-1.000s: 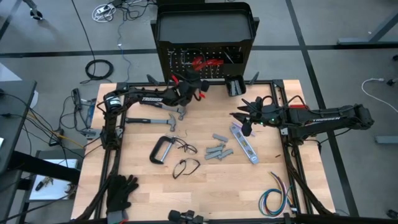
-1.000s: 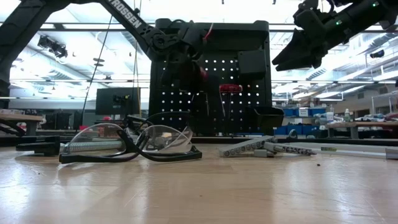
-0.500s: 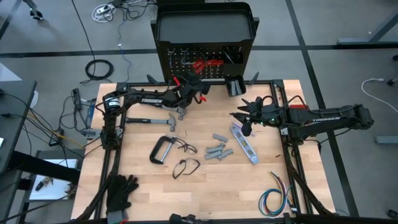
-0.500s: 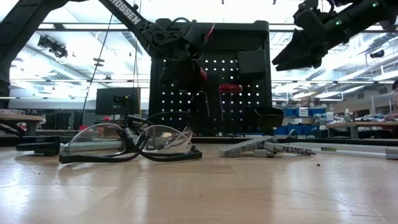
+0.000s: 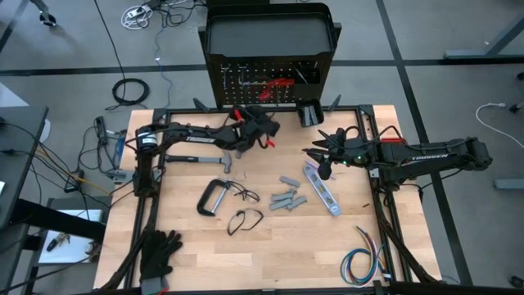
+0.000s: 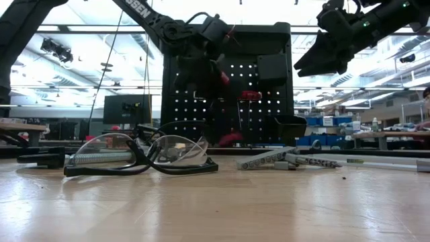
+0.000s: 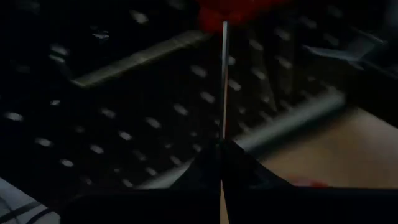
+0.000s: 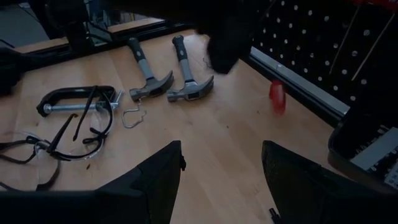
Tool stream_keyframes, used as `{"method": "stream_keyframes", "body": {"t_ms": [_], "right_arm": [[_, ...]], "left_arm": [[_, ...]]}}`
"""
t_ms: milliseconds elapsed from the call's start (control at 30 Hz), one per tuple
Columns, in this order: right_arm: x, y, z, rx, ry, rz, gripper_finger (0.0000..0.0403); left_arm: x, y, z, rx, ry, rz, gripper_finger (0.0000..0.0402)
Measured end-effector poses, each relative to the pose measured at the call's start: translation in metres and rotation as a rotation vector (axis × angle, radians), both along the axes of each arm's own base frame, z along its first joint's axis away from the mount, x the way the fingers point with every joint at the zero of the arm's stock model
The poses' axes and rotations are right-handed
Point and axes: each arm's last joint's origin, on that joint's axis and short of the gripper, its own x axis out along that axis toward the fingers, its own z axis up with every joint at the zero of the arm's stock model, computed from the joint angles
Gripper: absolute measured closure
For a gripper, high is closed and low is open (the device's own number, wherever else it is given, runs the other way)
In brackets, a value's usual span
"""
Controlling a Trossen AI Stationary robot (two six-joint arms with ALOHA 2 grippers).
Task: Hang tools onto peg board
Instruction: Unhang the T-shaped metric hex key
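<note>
The black peg board (image 5: 270, 78) stands at the table's far edge with red-handled tools on its hooks. My left gripper (image 5: 264, 127) is shut just in front of it. In the left wrist view a thin steel shaft (image 7: 224, 81) under a red handle (image 7: 239, 9) rises from where the fingertips meet. A small red thing (image 6: 228, 139) shows blurred at the board's foot. Two hammers (image 5: 209, 156), a C-clamp (image 5: 213, 197), grey pieces (image 5: 286, 197) and a flat bar (image 5: 321, 190) lie on the table. My right gripper (image 5: 315, 152) hovers open over the table's right half. My left gripper has its shut fingertips (image 7: 211, 163) in line with the lower end of the thin steel shaft (image 7: 222, 134). I cannot tell whether they touch it or only stand in front of it.
Two pairs of safety glasses (image 5: 244, 220) lie mid-table beside the clamp. Black gloves (image 5: 160, 250) sit at the near left corner and a coloured wire bundle (image 5: 364, 258) at the near right. A small black bin (image 5: 309, 113) hangs at the board's lower right.
My left gripper has drawn back from the peg board, toward the table's near edge, still shut. A blurred red thing now shows low at the board's foot, where the earlier low views showed none.
</note>
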Motion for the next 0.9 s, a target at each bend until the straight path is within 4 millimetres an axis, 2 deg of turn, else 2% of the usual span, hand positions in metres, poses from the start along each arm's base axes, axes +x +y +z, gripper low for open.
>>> {"method": "stream_keyframes", "body": {"t_ms": [167, 267, 400, 533, 633, 733, 900], "right_arm": [[-0.001, 0.000, -0.002, 0.002, 0.018, 0.001, 0.0173], [-0.001, 0.000, -0.002, 0.002, 0.018, 0.001, 0.0173], [0.000, 0.000, 0.000, 0.001, -0.004, 0.001, 0.0173], [0.002, 0.000, 0.003, -0.002, -0.041, 0.001, 0.0173], [0.001, 0.000, 0.002, 0.013, -0.035, -0.005, 0.0173], [0.001, 0.000, 0.001, 0.030, -0.030, -0.006, 0.0173], [0.000, 0.001, 0.000, 0.038, -0.016, -0.001, 0.0173]], "left_arm": [[-0.001, -0.032, -0.006, -0.160, 0.112, -0.204, 0.0401], [-0.008, -0.043, -0.005, -0.268, 0.161, -0.275, 0.0401], [-0.013, -0.045, -0.011, -0.450, 0.171, -0.366, 0.0401], [-0.008, -0.039, -0.027, -0.628, 0.130, -0.483, 0.0401], [-0.005, -0.039, -0.042, -0.662, 0.176, -0.521, 0.0401], [-0.003, -0.044, -0.045, -0.658, 0.205, -0.562, 0.0392], [-0.005, -0.055, -0.048, -0.670, 0.289, -0.601, 0.0337]]}}
